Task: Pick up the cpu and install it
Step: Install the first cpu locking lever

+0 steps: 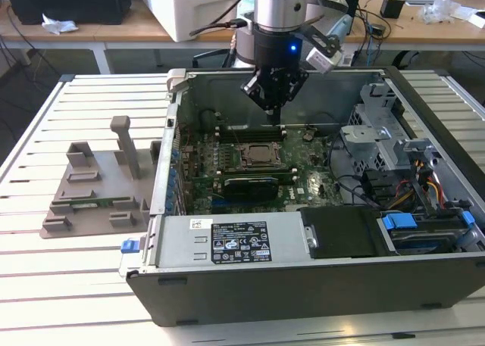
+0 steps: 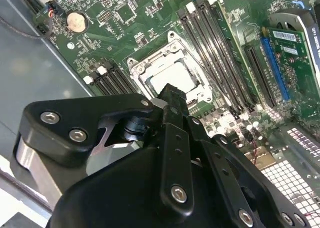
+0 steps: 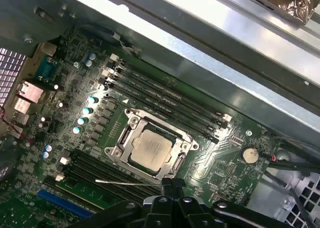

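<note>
Already the cpu (image 3: 151, 147) sits inside its socket (image 3: 131, 119).

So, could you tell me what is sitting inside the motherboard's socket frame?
The cpu lies flat inside the socket frame, silver top showing; whatever is beneath it is covered.

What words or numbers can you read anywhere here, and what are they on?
Black label on the grey metal box: print too small to read.
Small white sticker on the same box: too small to read.
White strip sticker on the green circuit card: too small to read.
Shiny silver square cpu lying in the metal socket frame: no marks I can make out.
Nothing here can be quoted.
</note>
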